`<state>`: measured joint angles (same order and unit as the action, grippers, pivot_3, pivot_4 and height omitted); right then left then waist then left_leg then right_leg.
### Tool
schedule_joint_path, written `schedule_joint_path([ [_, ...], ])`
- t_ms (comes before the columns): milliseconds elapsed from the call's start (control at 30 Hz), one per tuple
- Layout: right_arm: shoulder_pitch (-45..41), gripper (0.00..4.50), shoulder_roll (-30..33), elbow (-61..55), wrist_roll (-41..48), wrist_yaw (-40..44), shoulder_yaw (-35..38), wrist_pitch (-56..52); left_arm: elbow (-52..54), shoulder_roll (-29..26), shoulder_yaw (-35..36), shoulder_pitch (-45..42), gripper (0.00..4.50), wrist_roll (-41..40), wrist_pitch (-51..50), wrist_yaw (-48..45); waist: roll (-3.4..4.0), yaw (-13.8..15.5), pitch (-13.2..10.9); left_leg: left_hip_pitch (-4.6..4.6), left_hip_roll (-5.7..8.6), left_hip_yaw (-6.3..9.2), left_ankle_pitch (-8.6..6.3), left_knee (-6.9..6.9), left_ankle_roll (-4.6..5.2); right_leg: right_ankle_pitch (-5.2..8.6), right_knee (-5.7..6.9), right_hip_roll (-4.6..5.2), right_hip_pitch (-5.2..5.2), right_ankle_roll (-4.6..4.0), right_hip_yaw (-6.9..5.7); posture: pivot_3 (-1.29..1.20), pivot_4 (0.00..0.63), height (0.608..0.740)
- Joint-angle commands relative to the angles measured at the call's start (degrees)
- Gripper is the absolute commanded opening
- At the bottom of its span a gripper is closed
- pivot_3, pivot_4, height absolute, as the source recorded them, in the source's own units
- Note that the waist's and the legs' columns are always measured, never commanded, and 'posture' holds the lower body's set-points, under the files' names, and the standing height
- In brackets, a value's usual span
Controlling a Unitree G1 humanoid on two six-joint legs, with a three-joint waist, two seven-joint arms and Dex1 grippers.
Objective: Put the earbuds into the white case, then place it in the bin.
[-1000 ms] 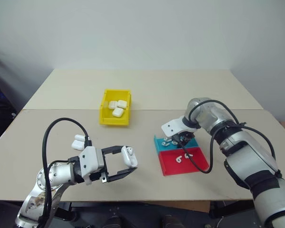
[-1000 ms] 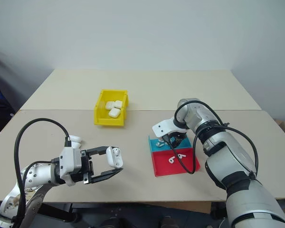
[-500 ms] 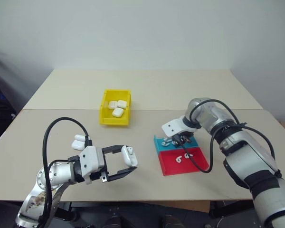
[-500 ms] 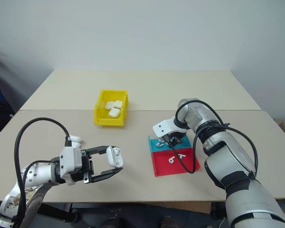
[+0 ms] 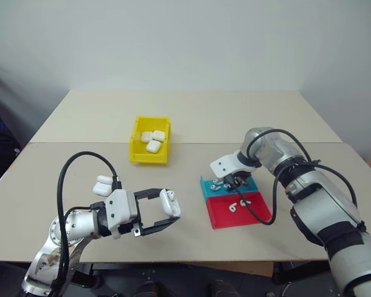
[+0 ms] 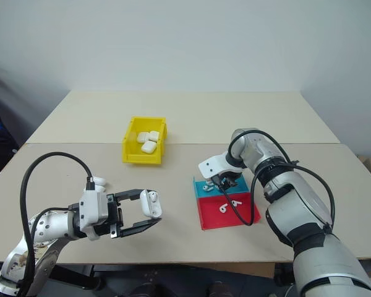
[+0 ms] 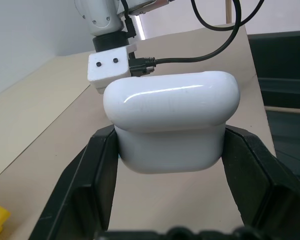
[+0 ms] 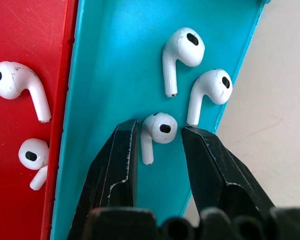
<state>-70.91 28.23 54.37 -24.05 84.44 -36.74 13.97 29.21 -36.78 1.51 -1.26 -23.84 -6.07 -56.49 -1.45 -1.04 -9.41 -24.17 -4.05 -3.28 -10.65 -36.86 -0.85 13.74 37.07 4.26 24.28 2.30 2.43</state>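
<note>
Right wrist view gives me the right gripper [image 8: 159, 137] parted around an earbud [image 8: 157, 131] on the teal tray section [image 8: 110, 65]; my left gripper [image 5: 167, 213] clamps the white case [image 5: 169, 202] above the table [image 5: 235, 117].

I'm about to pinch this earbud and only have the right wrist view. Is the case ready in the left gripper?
Observer: Yes, the left gripper is shut on the white case, holding it off the table.
Operator: How full is the bin?
Observer: The bin holds three white cases.
Operator: Any others left to fill?
Observer: Two spare cases lie on the table beside the left arm.
</note>
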Motion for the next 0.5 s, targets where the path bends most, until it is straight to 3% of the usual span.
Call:
schedule_joint_path([
  [33,-1.2,1.71,0.0,-1.0,-0.2,0.3,1.3,1.0,0.6,-0.1,0.2,-0.6,2.79,0.0,1.7,0.2,0.0,0.0,0.0,0.0,0.0,0.0,0.0,0.0,0.0,0.0,0.0,0.0,0.0,0.0,0.0,0.0,0.15,0.74],
  [167,-1.2,1.71,0.0,-0.6,-0.3,0.5,1.3,1.0,0.5,-0.1,0.2,-0.5,2.79,0.2,1.7,0.2,0.0,0.0,0.0,0.0,0.0,0.0,0.0,0.0,0.0,0.0,0.01,0.0,0.0,0.0,0.0,0.0,0.15,0.74],
  [267,-1.0,1.15,0.1,-0.6,-0.5,0.2,1.2,1.3,0.5,0.0,0.1,-0.4,2.79,0.3,1.8,0.3,0.0,0.0,0.0,0.0,0.0,0.0,0.0,0.0,0.0,0.0,0.01,0.0,0.0,0.0,0.0,0.0,0.15,0.74],
  [500,-0.8,1.15,0.2,-0.9,-0.5,-0.1,1.4,1.0,0.4,-0.1,0.1,-0.5,2.79,0.3,1.8,0.2,0.0,0.0,0.0,0.01,0.0,0.0,0.0,0.0,0.0,0.0,0.01,0.0,-0.01,0.0,0.0,0.0,0.15,0.74],
])
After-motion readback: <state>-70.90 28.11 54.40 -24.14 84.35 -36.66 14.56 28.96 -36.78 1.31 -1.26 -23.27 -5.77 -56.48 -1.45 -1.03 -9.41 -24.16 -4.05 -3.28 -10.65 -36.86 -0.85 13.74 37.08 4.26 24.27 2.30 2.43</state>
